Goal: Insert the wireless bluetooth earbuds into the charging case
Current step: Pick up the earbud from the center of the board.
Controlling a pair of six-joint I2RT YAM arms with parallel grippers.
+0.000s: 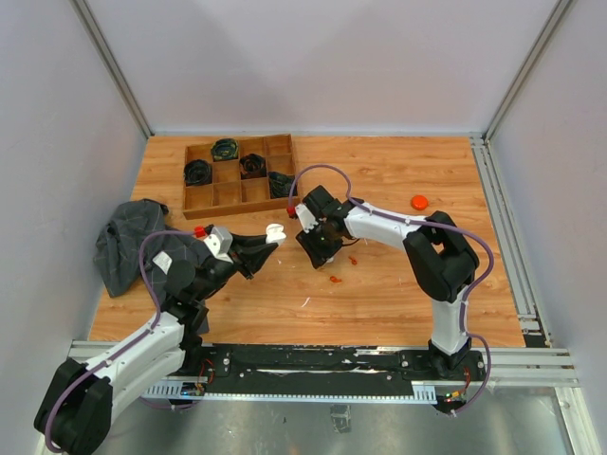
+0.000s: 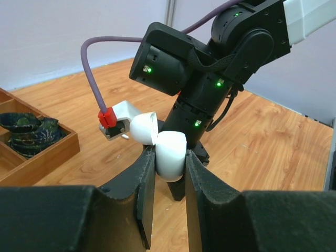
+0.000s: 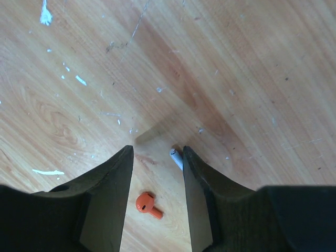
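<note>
1. The charging case (image 2: 170, 152) is glossy white, lid and body alike.
2. The left tool (image 2: 168, 160) and the right tool (image 3: 157, 153) both have matt black fingers.
3. One earbud (image 3: 146, 203) is orange-red. The second earbud (image 3: 176, 158) shows only a pale lavender sliver.
4. The worktop (image 1: 398, 284) is warm orange-brown wood grain, flecked with white scuffs.
5. The tray (image 1: 229, 194) is mid-brown wood, and the coils (image 2: 29, 131) in it are mottled dark green and black.
6. The cloth (image 1: 128, 242) is dark grey and the puck (image 1: 419, 201) is orange-red. The cable (image 2: 92, 68) is dull purple and ends in a red plug (image 2: 107, 118).

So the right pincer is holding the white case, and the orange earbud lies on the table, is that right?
Not quite: the left pincer holds the case, as the left wrist view shows. The orange earbud does lie on the table.
</note>
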